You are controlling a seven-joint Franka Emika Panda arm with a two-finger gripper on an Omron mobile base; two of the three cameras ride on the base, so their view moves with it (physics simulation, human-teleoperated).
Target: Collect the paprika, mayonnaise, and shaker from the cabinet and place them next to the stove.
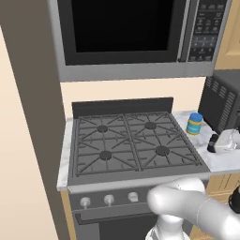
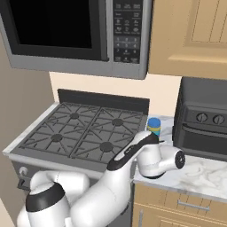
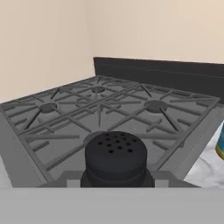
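The hand view looks low across the stove (image 3: 131,118) with the shaker (image 3: 116,159) right between the fingers, its perforated black top facing the camera; the fingers are clamped on it, though their tips are hidden behind it. The edge of the mayonnaise (image 3: 220,142) peeks in beside the fingers, on the marble worktop (image 3: 203,168).

The left base view shows what that close look cannot: the mayonnaise (image 1: 194,123) stands whole on the worktop (image 1: 220,159) just beyond the fingers, near the toaster oven (image 1: 222,105), with the hand (image 1: 225,140) low over the worktop beside the stove (image 1: 131,143).

The right base view shows the arm's wrist (image 2: 155,160) blocking the shaker, the mayonnaise's (image 2: 154,125) blue lid just behind it, and the microwave (image 2: 75,31) above.
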